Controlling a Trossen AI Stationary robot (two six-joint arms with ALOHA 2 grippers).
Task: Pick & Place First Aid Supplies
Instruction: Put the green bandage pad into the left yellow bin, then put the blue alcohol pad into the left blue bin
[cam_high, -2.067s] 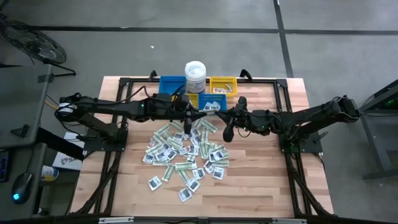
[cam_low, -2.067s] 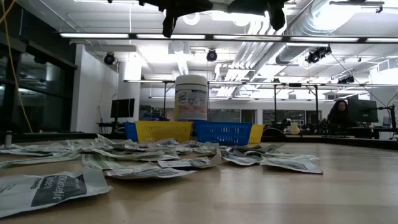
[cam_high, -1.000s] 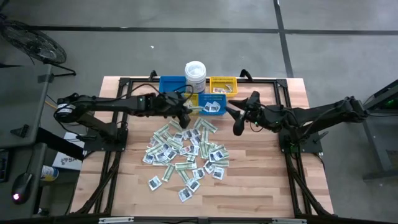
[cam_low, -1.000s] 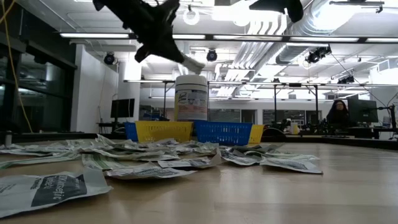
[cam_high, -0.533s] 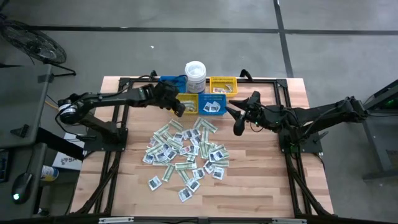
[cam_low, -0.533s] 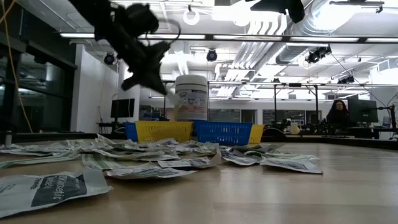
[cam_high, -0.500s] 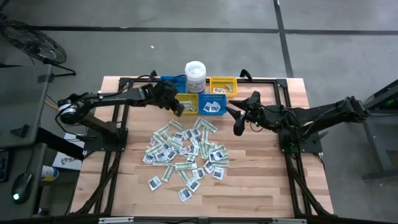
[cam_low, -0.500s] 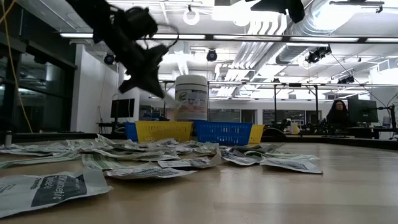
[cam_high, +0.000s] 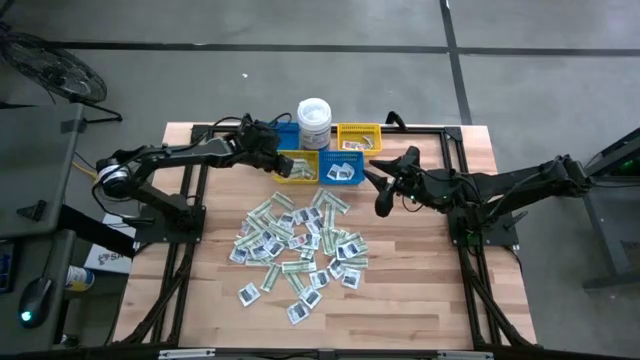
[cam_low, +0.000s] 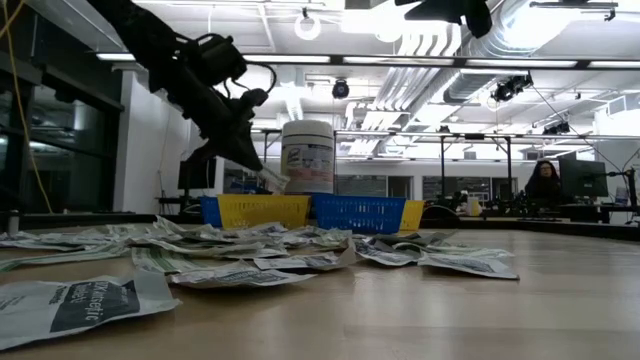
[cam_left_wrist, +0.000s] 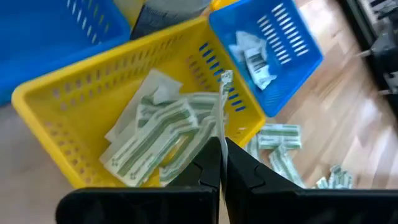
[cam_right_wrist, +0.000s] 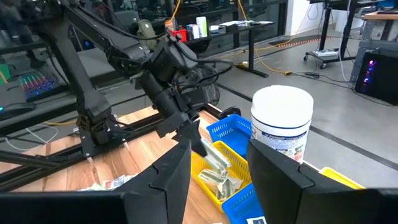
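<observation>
The first aid supplies lie in a loose heap of white square packets and green-and-white strips on the wooden table. My left gripper hovers at the left rim of the near yellow bin, shut on one pale strip packet. Several strips lie inside that bin. Beside it, the blue bin holds white square packets. My right gripper hangs open above the table, right of the blue bin, with nothing between its fingers. My left gripper pinches the strip packet by its near end between its two fingertips. The fingers slant down from the table's left. The packet shows edge-on and sticks out past the fingertips along their line, its free end over the yellow bin, clear of everything.
A white lidded tub stands at the far edge, with another blue bin to its left and another yellow bin to its right. Bare wood lies along the table's near edge and at both sides of the heap.
My left gripper has carried the strip packet from above the heap's far edge toward the table's far left, sinking to the yellow bin and rolling its wrist. It has stayed shut on the packet.
</observation>
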